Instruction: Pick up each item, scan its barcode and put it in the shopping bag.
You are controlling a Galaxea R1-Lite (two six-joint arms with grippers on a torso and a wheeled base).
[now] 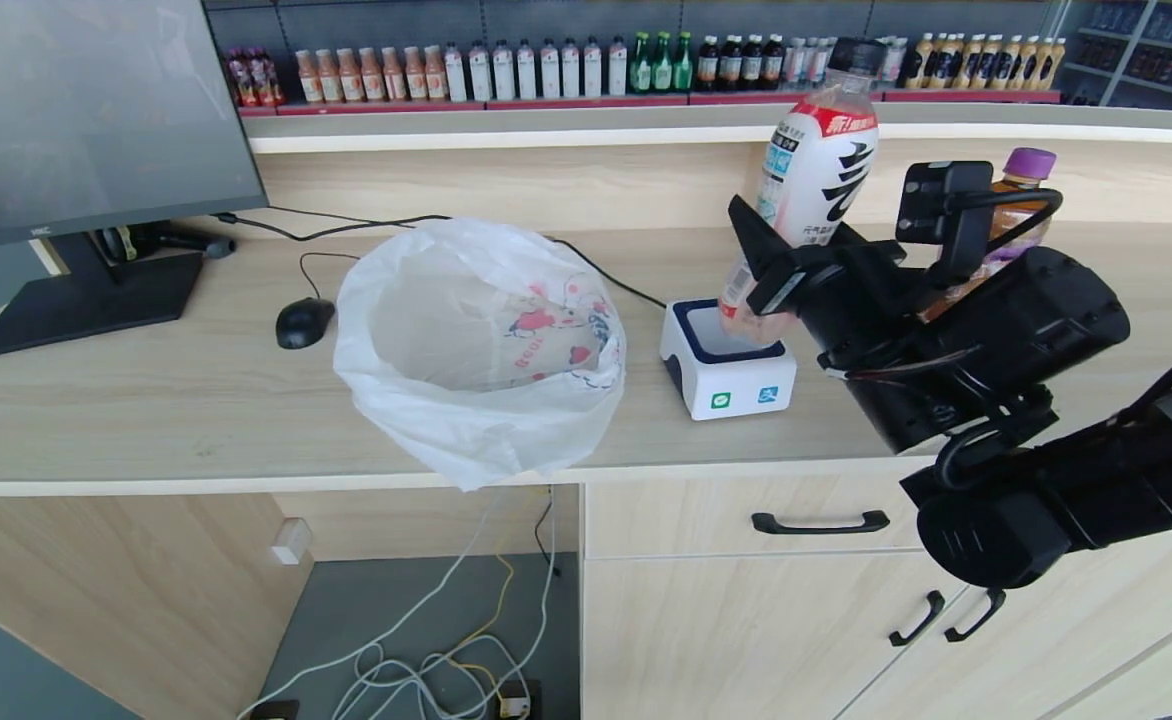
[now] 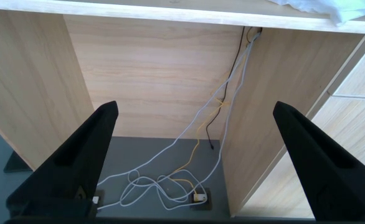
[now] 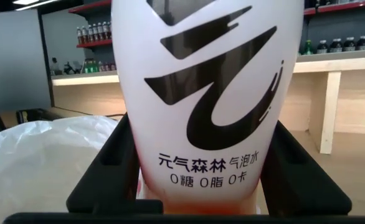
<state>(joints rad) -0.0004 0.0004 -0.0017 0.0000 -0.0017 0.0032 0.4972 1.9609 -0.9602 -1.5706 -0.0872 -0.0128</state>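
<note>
My right gripper [image 1: 781,275] is shut on a white-labelled drink bottle [image 1: 808,180] with a black cap, holding it tilted with its base just above the white barcode scanner [image 1: 726,370] on the counter. The same bottle [image 3: 204,93] shows between the black fingers [image 3: 104,171] in the right wrist view. The white plastic shopping bag [image 1: 481,350] stands open to the scanner's left, with a coloured print on it. A purple-capped bottle [image 1: 1021,195] stands behind my right arm. My left gripper [image 2: 195,162] is open, in front of the counter, facing the cable recess.
A monitor [image 1: 86,120] stands at the counter's far left with a black mouse [image 1: 303,322] beside it. Cables [image 2: 189,180] lie on the floor under the counter. Drawers with black handles [image 1: 819,522] sit below the scanner. Shelves of bottles [image 1: 596,65] line the back.
</note>
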